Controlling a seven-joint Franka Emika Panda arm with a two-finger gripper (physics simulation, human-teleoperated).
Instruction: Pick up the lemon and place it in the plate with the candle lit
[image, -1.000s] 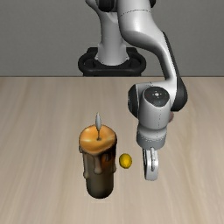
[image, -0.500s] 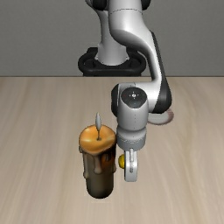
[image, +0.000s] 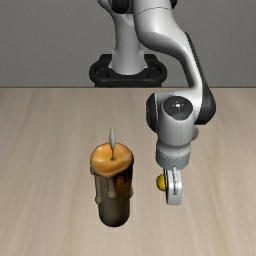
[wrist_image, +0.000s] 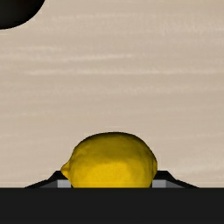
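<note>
Item: lemon (image: 160, 183) — small, yellow, lodged between the fingers of the gripper (image: 168, 191), at the tip of the arm (image: 178, 118) that reached down over the wooden table (image: 50, 120).

Grip: in the wrist view the lemon (wrist_image: 109, 163) sat tight against the hand, its long axis running from one finger to the other. A grey fingertip (wrist_image: 61, 182) pressed on each end. The fingers were closed about the fruit, pinching it from two sides. Whether it hung clear of the table could not be told.

Destination: plate — pale, with a pink rim, partly hidden behind the arm on the exterior view's right. Also on the table: candle (image: 113, 182) — tall, brown, orange on top, with a pale upright flame. It stood to the exterior view's left of the gripper, near but apart, with bare wood between. No separate plate could be made out beneath it.

Unidentified: a dark rounded shape (wrist_image: 16, 9), well apart from the lemon across bare table.

Judgement: the pick appeared made. The coming move would be a carry up and toward the exterior view's right, away from the candle.
</note>
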